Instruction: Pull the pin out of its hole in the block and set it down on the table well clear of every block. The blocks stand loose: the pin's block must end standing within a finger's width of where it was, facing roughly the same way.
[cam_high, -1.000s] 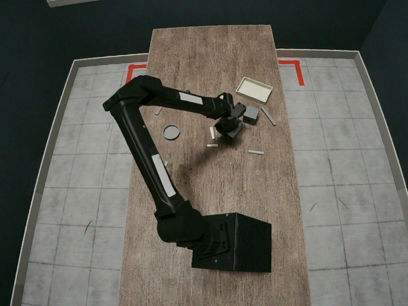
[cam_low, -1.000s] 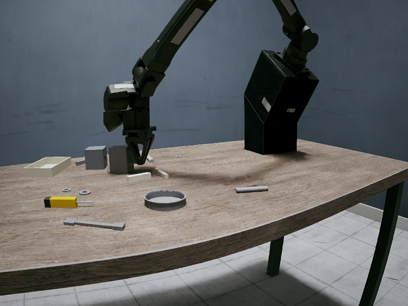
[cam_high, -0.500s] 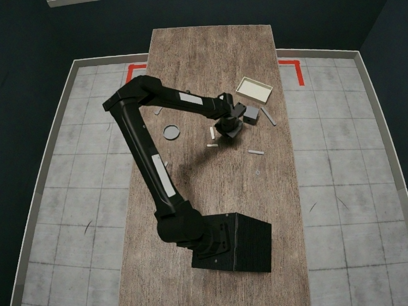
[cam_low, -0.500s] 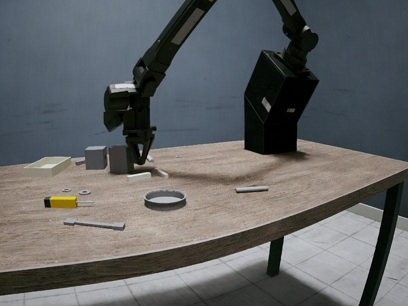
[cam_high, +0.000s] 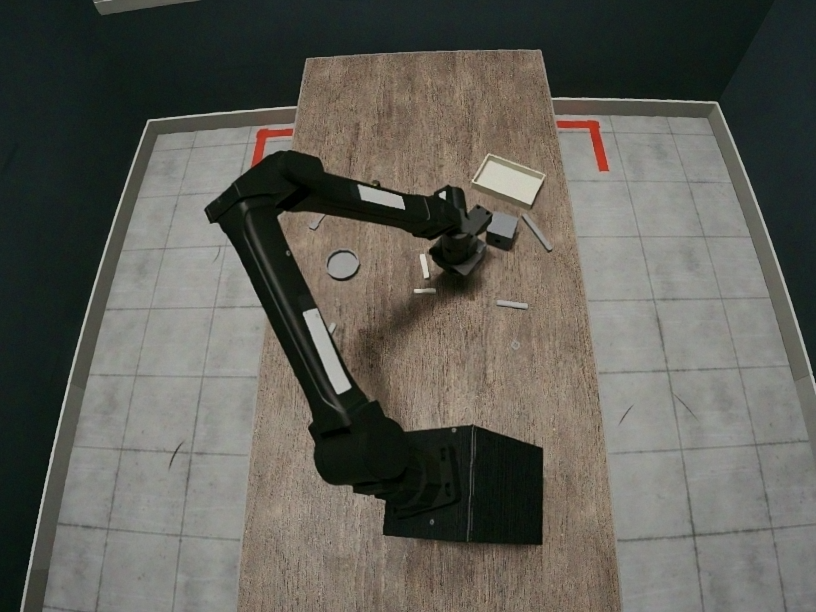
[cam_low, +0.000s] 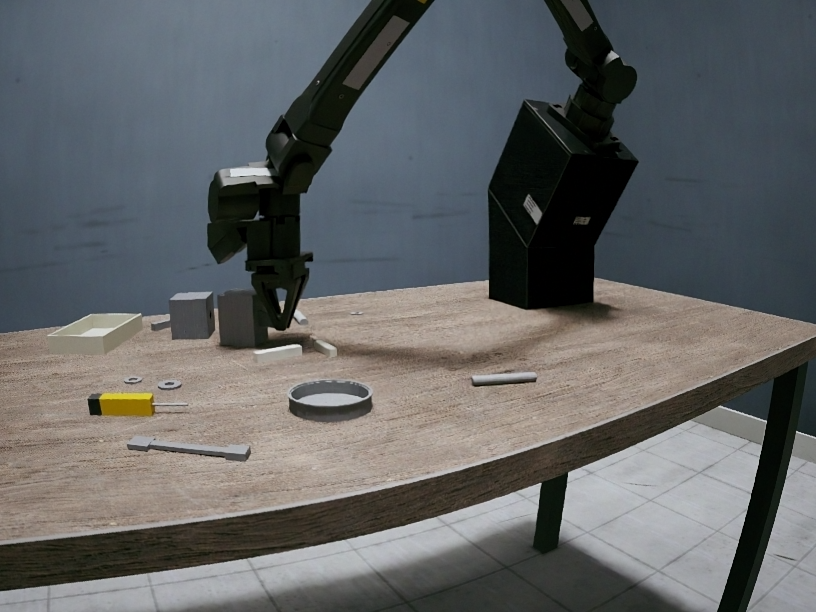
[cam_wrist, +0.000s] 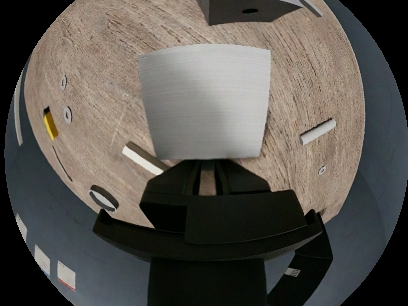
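On the brown wood-grain bench (cam_low: 461, 342), going from the left, a shallow cream tray (cam_low: 95, 332) sits near a small grey cube with an empty hole (cam_low: 191, 314), and just right of that stands the second grey block (cam_low: 241, 318). The black tool (cam_low: 279, 320) hangs against this block's right face, clenched on something thin that I take for the pin, mostly hidden between the fingers. Further right lie two pale bars (cam_low: 277, 353), a grey ring dish (cam_low: 330, 399) and a grey rod (cam_low: 504, 378).

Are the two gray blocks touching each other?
Apart. The exterior view shows table between the far block and the near block; the wrist view shows that gap too.
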